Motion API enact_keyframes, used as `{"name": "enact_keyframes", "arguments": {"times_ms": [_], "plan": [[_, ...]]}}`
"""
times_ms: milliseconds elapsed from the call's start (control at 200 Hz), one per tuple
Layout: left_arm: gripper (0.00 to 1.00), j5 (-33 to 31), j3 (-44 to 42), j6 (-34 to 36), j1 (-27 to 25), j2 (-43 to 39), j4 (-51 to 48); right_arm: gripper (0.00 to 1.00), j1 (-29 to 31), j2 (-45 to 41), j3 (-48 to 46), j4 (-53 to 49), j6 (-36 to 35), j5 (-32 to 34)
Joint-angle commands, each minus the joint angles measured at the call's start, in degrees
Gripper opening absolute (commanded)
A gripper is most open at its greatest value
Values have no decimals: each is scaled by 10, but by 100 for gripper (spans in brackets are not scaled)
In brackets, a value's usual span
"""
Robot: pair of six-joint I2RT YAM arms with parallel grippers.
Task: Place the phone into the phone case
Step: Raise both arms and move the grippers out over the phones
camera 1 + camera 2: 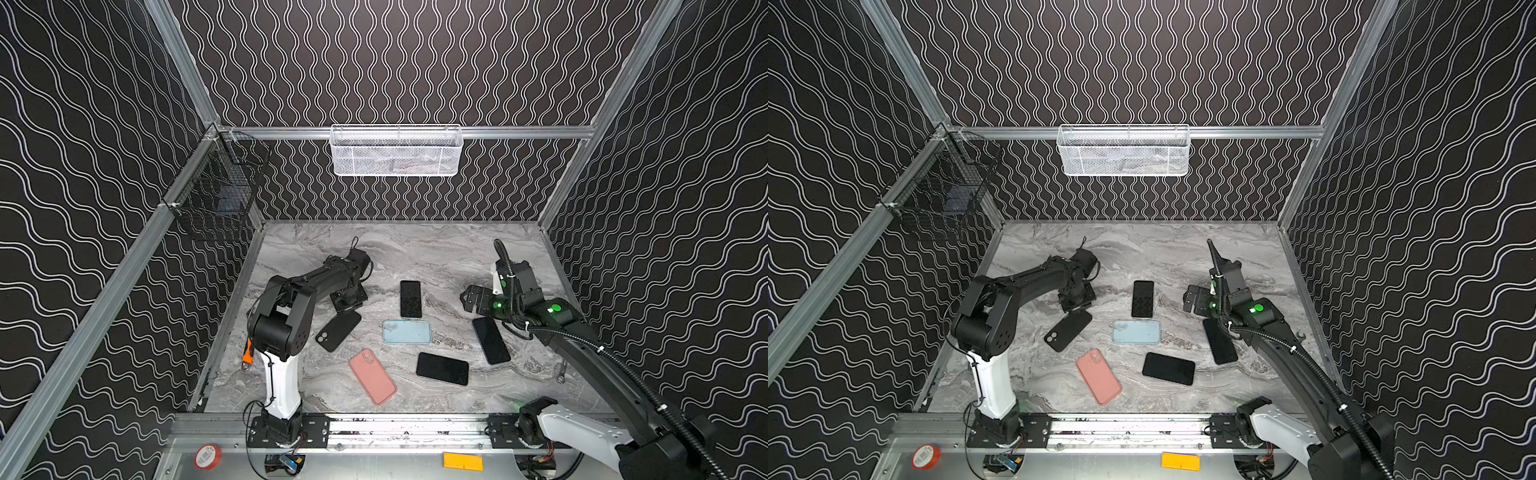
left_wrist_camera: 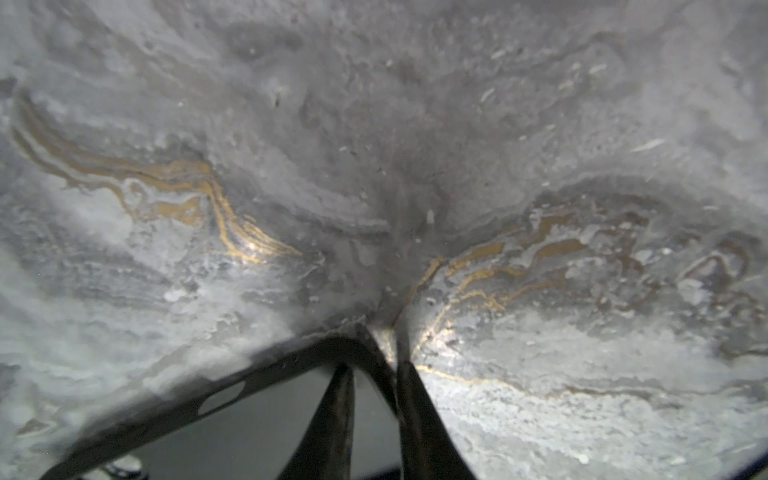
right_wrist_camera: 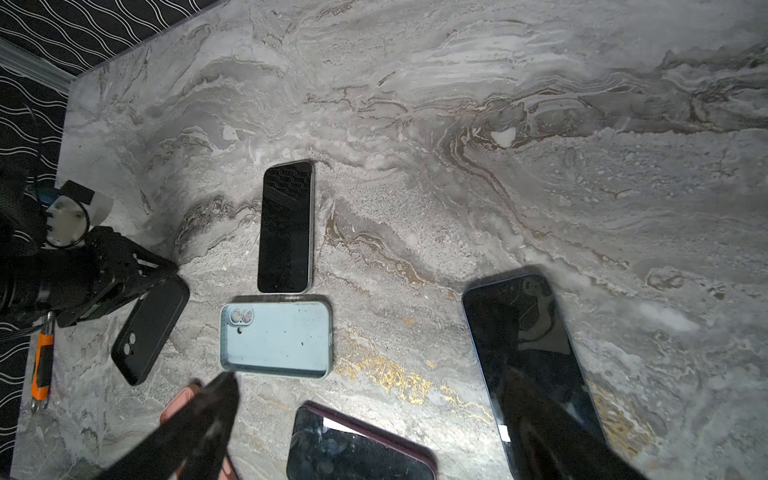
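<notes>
Left wrist view: my left gripper (image 2: pixel 372 365) stands part open astride the black case's corner rim, a fair place to hold something likely light and floppy; right gripper (image 3: pixel 370 380) gapes.

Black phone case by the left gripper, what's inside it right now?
In the left wrist view the black case holds no phone: bare grey lining, plus one finger of the left gripper inside the corner. That finger covers the lining behind it.
</notes>
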Motion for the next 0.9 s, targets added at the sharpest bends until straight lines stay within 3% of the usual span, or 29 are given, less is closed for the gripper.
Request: {"name": "enact_keyframes", "arguments": {"times_ms": [0,205,375,611,896], "plan": [[24,-29,4,27,2,-5,12,100,5,2,1,-5,8,9],[41,-22,-11,23,2,-31,20,100,11,17,7,-6,4,12],[45,-4,-1,10,2,-9,21,100,11,30,19,-5,0,11],[39,11,3,-17,4,13,20,100,31,24,14,-12,-2,20],[15,-4,6,-4,4,12,17,100,32,19,8,-16,-3,33]]}}
